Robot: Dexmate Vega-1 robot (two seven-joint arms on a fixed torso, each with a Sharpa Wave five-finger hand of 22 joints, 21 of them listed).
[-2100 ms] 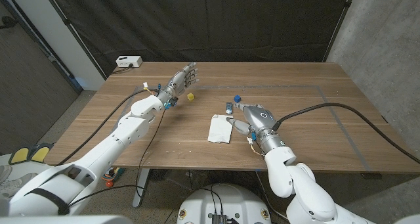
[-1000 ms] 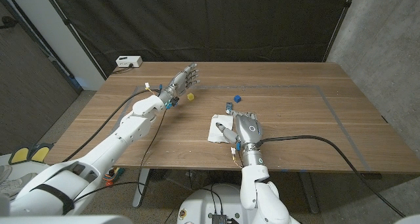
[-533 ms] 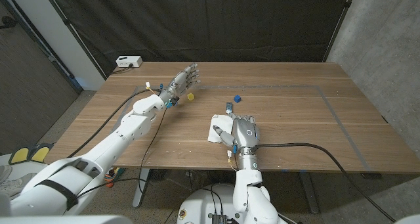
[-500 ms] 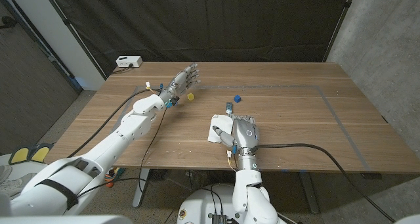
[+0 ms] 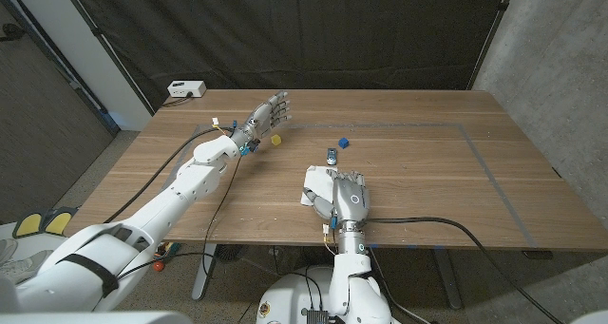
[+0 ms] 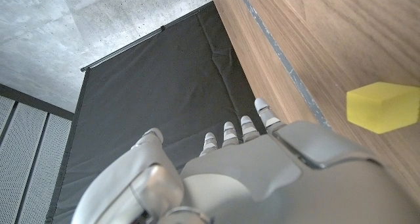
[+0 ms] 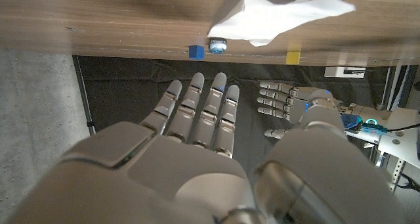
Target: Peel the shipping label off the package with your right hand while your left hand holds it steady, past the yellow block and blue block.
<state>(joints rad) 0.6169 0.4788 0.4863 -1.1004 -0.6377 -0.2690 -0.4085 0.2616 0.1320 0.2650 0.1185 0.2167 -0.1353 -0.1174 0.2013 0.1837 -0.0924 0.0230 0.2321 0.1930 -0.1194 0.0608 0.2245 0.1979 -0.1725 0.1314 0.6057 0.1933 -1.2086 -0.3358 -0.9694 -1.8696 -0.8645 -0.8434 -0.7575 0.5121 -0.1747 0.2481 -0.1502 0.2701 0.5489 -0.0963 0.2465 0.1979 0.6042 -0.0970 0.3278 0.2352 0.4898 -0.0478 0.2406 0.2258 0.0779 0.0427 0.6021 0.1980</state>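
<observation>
We see the right robot hand has swung in over the white package compared with two seconds back, forearm now coming straight up from the near counter edge. Fingers spread, holding nothing, above the package's right part. Left robot hand unchanged: fingers apart, empty, raised beside the yellow block, well apart from the package. Blue block sits beyond the package. We judge peeling hasn't started; the left still needs to come steady it.
</observation>
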